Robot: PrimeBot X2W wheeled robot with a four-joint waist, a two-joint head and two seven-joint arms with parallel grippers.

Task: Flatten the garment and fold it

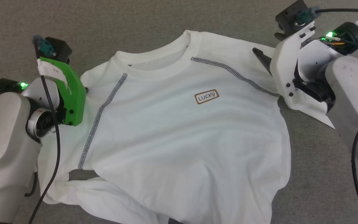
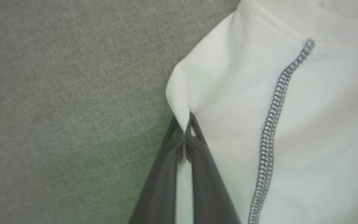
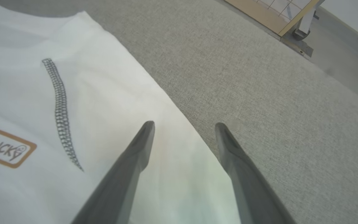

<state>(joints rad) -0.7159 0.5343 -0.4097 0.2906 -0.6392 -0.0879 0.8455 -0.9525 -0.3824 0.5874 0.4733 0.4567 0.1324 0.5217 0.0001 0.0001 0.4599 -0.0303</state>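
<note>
The left tool (image 2: 184,128) is pinching the soft, limp garment (image 1: 179,133) at one shoulder while the right tool (image 3: 183,124) is hovering wide open over the other, likely the best matching hold.

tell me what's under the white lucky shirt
The grey woven surface shows around the white long-sleeved shirt and through a gap near its bunched sleeve, so it likely continues underneath. Anything else beneath is covered.
</note>
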